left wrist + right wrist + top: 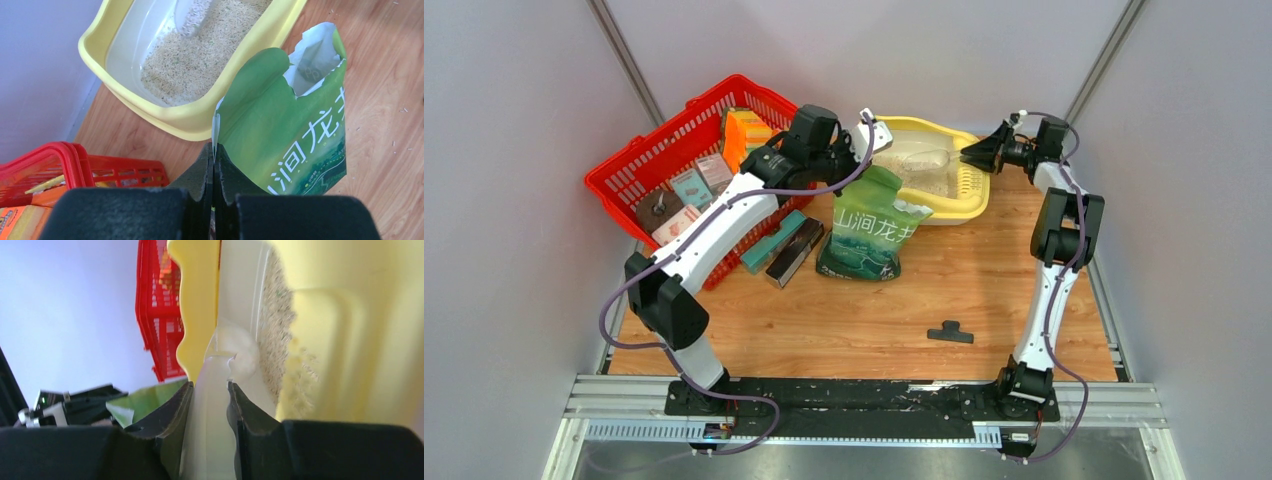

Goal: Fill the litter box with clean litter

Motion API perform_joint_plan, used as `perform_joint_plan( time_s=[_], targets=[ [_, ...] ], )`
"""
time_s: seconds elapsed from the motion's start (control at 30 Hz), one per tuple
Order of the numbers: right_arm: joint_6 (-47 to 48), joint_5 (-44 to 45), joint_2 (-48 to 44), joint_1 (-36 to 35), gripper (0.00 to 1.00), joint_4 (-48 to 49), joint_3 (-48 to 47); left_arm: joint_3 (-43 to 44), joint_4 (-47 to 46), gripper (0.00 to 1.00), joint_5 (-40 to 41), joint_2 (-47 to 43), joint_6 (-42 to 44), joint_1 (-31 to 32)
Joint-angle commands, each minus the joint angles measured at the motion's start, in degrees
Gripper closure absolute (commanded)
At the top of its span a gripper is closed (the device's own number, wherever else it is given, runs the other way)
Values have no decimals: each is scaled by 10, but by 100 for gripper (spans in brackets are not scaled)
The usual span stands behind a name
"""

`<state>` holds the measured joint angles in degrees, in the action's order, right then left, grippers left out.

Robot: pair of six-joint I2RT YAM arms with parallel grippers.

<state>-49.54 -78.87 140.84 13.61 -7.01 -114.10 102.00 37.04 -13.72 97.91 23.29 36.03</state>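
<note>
Lay on the worktop (854, 310): the litter box (954, 212), basin only part-covered with clean litter (195, 65). Inside it, right fingers (170, 425) clamped on a pale scoop (234, 352). Just before its rim, left fingers (202, 172) pinched on the green bag (869, 225). Judged mid-fill; next called for tipping the bag's open mouth over that rim.

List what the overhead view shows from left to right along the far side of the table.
Red basket → green bag, its top pinched by the left gripper → yellow litter box, with the scoop in it → right gripper, holding the scoop's handle.
</note>
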Motion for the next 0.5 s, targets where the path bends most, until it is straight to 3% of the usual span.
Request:
perform_joint_plan(
  time_s=[0.0,0.03,0.1,0.3,0.47],
  targets=[
    [-131,78,-54,11,100,270,15,-33,-67,100,-28,-67,-18,4],
    [-90,82,-72,7,100,160,12,-42,-74,100,-32,-74,-19,3],
    [-45,88,-90,-1,100,125,21,-69,-81,100,-49,-97,-16,3],
    [238,215,-155,-18,100,-148,-2,-136,-103,100,-99,-153,-3,3],
    [301,359,-223,-27,100,-153,47,-199,-137,100,-126,-203,16,3]
  ],
)
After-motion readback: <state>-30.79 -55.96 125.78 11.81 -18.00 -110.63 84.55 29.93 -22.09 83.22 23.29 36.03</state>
